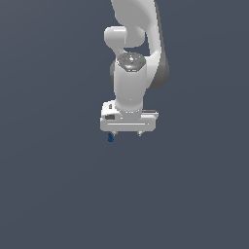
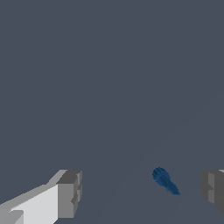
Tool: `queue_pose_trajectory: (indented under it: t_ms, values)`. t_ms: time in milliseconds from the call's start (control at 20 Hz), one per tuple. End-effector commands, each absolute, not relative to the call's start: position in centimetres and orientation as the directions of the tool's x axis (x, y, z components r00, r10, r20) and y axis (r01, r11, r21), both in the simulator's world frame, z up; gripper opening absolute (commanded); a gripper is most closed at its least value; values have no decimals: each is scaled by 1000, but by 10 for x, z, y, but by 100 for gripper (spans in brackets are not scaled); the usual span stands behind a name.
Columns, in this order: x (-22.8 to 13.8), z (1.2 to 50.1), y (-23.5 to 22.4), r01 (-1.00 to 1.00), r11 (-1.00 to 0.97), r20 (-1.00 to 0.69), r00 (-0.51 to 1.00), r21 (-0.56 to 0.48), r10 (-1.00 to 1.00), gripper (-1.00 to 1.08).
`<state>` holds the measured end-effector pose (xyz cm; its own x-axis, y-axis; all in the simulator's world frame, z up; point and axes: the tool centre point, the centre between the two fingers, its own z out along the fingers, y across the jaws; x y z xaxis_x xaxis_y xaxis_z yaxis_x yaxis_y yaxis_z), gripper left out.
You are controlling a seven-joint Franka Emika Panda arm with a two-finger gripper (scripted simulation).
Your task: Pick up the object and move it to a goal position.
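The object (image 1: 111,138) is a tiny dark blue blob lying on the grey floor, just below the finger on the exterior view's left. In the wrist view the object (image 2: 165,180) lies between the two grey fingertips, much closer to one fingertip (image 2: 213,189) than to the other (image 2: 70,192). My white gripper (image 1: 126,133) hangs straight down over it, with the jaws wide apart and nothing held. Only the short finger stubs show below the hand in the exterior view.
The white arm (image 1: 133,58) rises above the gripper toward the top of the exterior view. A plain dark grey floor (image 1: 58,194) lies all around, with no other objects in sight and no goal marker visible.
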<state>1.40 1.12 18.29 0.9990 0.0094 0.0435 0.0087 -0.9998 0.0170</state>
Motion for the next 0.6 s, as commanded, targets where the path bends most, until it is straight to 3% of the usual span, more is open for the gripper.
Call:
queue_pose_trajectory:
  t_ms: [0,550]
  values:
    - [14,183,11,9,-1000,44,999,17,9,100]
    - [19,199,-25,-33,-999,70,997,23,-31,100]
